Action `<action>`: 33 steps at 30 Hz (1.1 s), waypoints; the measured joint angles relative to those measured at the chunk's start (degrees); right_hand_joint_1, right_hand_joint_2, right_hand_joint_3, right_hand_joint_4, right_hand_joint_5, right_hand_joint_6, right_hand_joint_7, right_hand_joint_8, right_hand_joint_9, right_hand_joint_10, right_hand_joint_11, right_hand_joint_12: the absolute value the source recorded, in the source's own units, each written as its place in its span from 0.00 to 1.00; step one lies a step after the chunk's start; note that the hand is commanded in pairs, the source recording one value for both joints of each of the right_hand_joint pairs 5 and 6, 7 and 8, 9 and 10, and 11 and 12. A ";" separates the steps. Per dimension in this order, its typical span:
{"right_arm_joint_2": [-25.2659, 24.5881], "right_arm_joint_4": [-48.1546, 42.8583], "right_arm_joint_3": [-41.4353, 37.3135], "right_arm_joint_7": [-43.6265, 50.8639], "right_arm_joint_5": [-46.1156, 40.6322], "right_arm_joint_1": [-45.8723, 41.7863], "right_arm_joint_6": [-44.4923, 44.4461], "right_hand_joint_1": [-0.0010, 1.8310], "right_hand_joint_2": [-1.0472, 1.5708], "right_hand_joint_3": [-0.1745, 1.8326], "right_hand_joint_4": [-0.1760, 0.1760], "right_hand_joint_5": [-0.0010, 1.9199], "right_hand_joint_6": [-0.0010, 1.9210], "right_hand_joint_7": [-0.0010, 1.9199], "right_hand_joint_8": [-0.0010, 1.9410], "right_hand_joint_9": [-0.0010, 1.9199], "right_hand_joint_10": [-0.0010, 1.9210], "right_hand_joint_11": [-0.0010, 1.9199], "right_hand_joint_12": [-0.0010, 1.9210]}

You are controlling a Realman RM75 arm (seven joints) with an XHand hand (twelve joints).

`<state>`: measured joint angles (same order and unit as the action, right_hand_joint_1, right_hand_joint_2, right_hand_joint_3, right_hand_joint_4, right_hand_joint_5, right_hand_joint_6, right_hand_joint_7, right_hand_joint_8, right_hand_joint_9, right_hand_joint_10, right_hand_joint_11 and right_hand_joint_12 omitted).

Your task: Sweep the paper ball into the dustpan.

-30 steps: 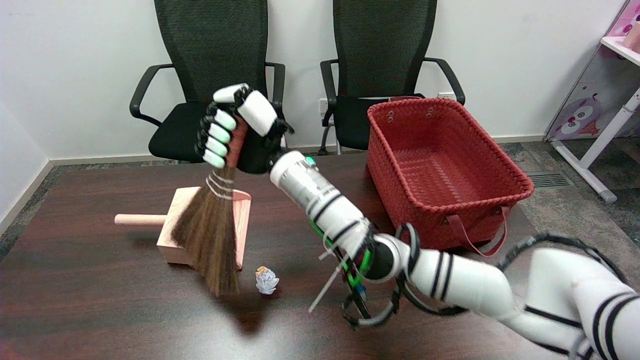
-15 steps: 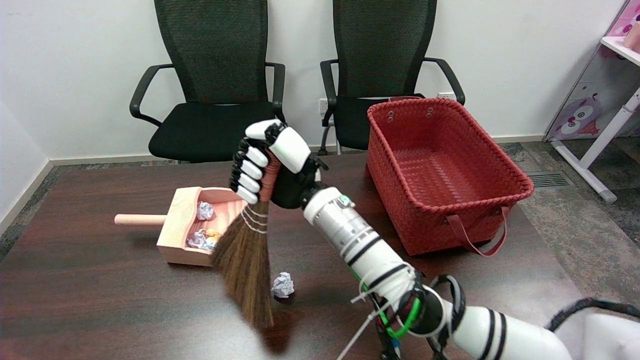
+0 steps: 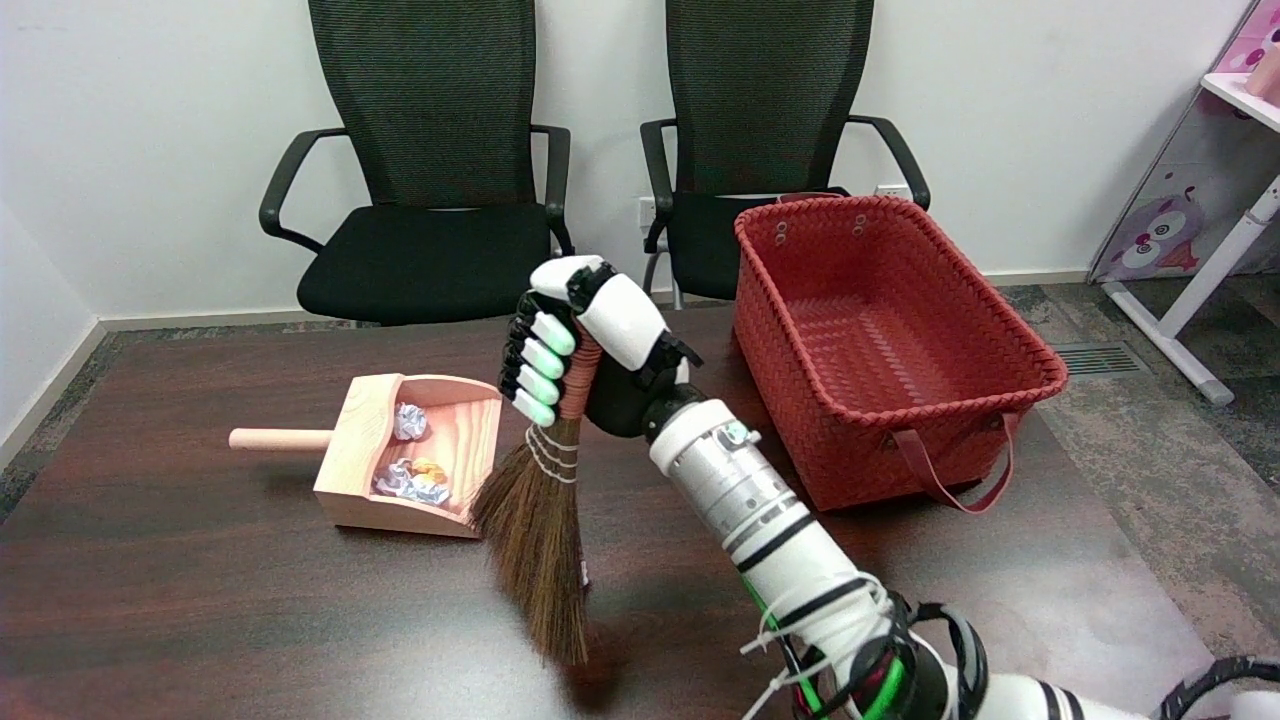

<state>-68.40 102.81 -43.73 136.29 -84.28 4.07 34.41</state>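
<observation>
The right hand [image 3: 585,345] grips a broom [image 3: 540,530] hanging bristles-down, hiding the paper ball, with the dustpan [image 3: 420,455] to its left.

1. The room is bright and evenly lit, with soft light from overhead.
2. The dark counter [image 3: 200,600] carries a faint sheen and shows its wood grain clearly.
3. A soft shadow lies under the broom [image 3: 535,540] tip; another sits beside the dustpan [image 3: 400,455].
4. The basket [image 3: 880,340] interior is lit without glare.
5. The picture is sharp throughout; only the arm's cables at the lower edge look slightly blurred.
</observation>
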 measured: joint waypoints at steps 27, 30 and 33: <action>-20.30 4.78 -3.54 9.32 20.35 -21.64 17.27 0.30 0.89 0.86 0.62 1.00 1.00 1.00 0.99 1.00 1.00 1.00 1.00; -25.11 2.69 -5.60 9.58 24.07 -23.09 18.40 0.29 0.89 0.86 0.63 1.00 1.00 1.00 0.99 1.00 1.00 1.00 1.00; -29.51 0.06 -7.74 9.81 27.20 -23.76 19.79 0.29 0.89 0.86 0.63 1.00 1.00 1.00 0.99 1.00 1.00 1.00 1.00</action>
<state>-97.91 102.87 -51.47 146.09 -57.08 -19.69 54.20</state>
